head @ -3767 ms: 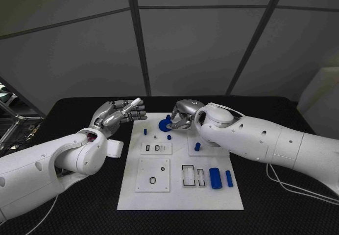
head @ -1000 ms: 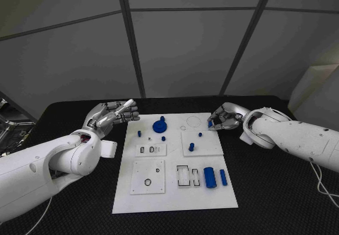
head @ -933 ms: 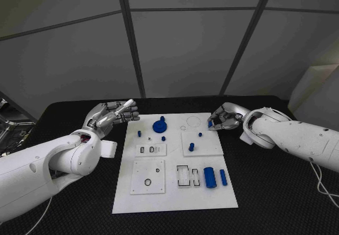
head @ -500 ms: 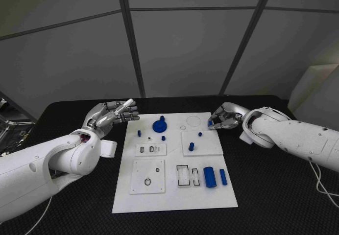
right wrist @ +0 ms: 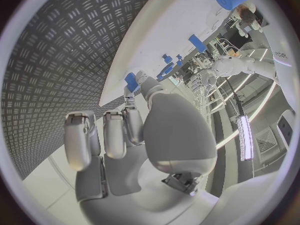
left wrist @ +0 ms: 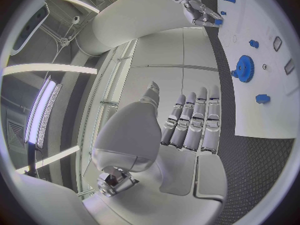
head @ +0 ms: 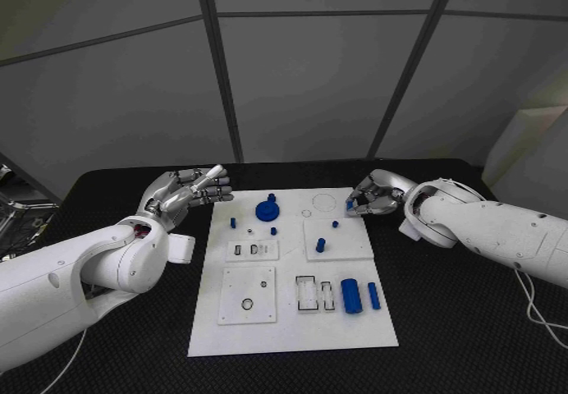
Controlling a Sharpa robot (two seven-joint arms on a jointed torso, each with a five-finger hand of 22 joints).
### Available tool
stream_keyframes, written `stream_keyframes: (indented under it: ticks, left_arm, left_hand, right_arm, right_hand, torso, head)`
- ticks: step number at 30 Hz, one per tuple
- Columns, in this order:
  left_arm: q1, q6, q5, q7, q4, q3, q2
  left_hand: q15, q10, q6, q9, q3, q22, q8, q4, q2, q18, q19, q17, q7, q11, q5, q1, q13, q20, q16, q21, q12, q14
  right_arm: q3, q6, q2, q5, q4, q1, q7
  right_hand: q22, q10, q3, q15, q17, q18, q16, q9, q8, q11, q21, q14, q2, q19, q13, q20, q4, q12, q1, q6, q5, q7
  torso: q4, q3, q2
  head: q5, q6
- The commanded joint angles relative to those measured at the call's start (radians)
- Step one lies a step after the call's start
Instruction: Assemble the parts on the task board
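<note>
One board: white task board (head: 290,328) lies flat at frame centre on the black table (head: 474,312), long side running up-frame.
Gear: blue gear (head: 268,213) with a raised hub sits on the board's upper left part; also seen in the left wrist view (left wrist: 244,68).
Pegs: small blue peg (head: 233,222) left of the gear, another (head: 273,232) just below it, one (head: 321,244) standing on the upper right inset plate, one (head: 335,223) near the board's upper right.
Cylinders: fat blue cylinder (head: 350,295) and thin blue bar (head: 373,296) lie side by side at the board's lower right, beside two empty rectangular slots.
Right hand: right hand (head: 369,199) is at the board's upper right edge, fingers curled narrow around a small blue part (head: 351,205); right wrist view shows the blue piece (right wrist: 131,80) at the fingertips (right wrist: 141,77).
Left hand: left hand (head: 193,190) is raised off the board's upper left corner, over the table, holding nothing; left wrist view shows fingers (left wrist: 194,120) straight and side by side, thumb apart.
</note>
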Motion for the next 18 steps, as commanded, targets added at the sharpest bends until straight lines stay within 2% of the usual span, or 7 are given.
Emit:
stream_keyframes:
  ticks: [1,5,9,13,18]
  left_arm:
    - [0.001,0.012,-0.004,0.004,0.001,0.001,-0.001]
    - [0.001,0.011,-0.004,0.003,0.001,0.001,-0.002]
    - [0.001,0.012,-0.004,0.003,0.0,0.001,-0.002]
    - [0.001,0.013,-0.004,0.001,-0.004,0.001,0.001]
    - [0.001,0.015,-0.004,0.0,-0.009,0.001,0.007]
  left_hand:
    - [0.004,0.005,0.005,0.002,0.002,-0.001,-0.004,-0.006,0.002,-0.014,0.008,-0.002,0.028,0.0,0.004,0.009,-0.001,0.0,-0.006,0.003,-0.004,-0.002]
    - [0.004,0.005,0.005,0.002,0.002,-0.001,-0.004,-0.006,0.002,-0.014,0.008,-0.002,0.028,0.0,0.004,0.009,-0.001,0.0,-0.006,0.003,-0.004,-0.002]
    - [0.004,0.005,0.005,0.002,0.002,-0.001,-0.004,-0.006,0.002,-0.014,0.008,-0.002,0.028,0.0,0.004,0.009,-0.001,0.0,-0.006,0.003,-0.004,-0.002]
    - [0.004,0.005,0.005,0.002,0.002,-0.001,-0.004,-0.006,0.002,-0.014,0.008,-0.002,0.028,0.0,0.004,0.009,-0.001,0.0,-0.006,0.003,-0.004,-0.002]
    - [0.004,0.006,0.006,0.002,0.002,-0.003,-0.006,-0.012,0.004,-0.014,0.007,-0.002,0.027,0.0,0.004,0.011,-0.001,0.0,-0.01,0.002,-0.007,-0.002]
  right_arm:
    - [0.002,-0.077,-0.009,-0.005,0.029,0.002,0.021]
    - [0.013,-0.113,-0.023,-0.006,0.09,0.003,0.0]
    - [0.021,-0.143,-0.02,-0.019,0.165,0.003,-0.04]
    - [0.024,-0.159,0.012,-0.05,0.23,0.003,-0.084]
    - [0.024,-0.152,0.076,-0.116,0.27,-0.001,-0.135]
  right_hand:
    - [0.257,0.007,0.008,-0.008,0.086,-0.013,0.004,0.009,-0.001,-0.007,0.007,0.069,0.021,0.101,0.059,-0.009,-0.001,0.008,0.003,0.019,0.018,-0.012]
    - [0.262,0.007,0.008,-0.009,0.087,-0.015,0.005,0.01,-0.003,-0.007,0.01,0.069,0.022,0.105,0.06,-0.01,-0.002,0.009,-0.002,0.02,0.024,-0.012]
    - [0.263,0.008,0.008,-0.009,0.088,-0.015,0.006,0.01,-0.004,-0.007,0.011,0.069,0.023,0.106,0.061,-0.01,-0.002,0.01,-0.005,0.021,0.026,-0.012]
    - [0.263,0.008,0.008,-0.009,0.087,-0.015,0.005,0.01,-0.005,-0.007,0.011,0.069,0.025,0.106,0.061,-0.01,-0.001,0.01,-0.008,0.022,0.027,-0.012]
    - [0.261,0.007,0.007,-0.009,0.082,-0.014,0.002,0.01,-0.008,-0.007,0.01,0.068,0.026,0.104,0.06,-0.011,0.0,0.009,-0.015,0.021,0.027,-0.012]
  torso:
    - [-0.0004,0.0,-0.002]
    - [0.0005,-0.0019,-0.004]
    - [0.0003,-0.0007,-0.004]
    - [0.0019,0.0006,-0.004]
    - [0.0016,-0.0011,-0.003]
  head:
    - [0.0,0.0]
    - [0.001,0.001]
    - [0.006,0.0]
    - [0.011,-0.001]
    - [0.03,-0.007]
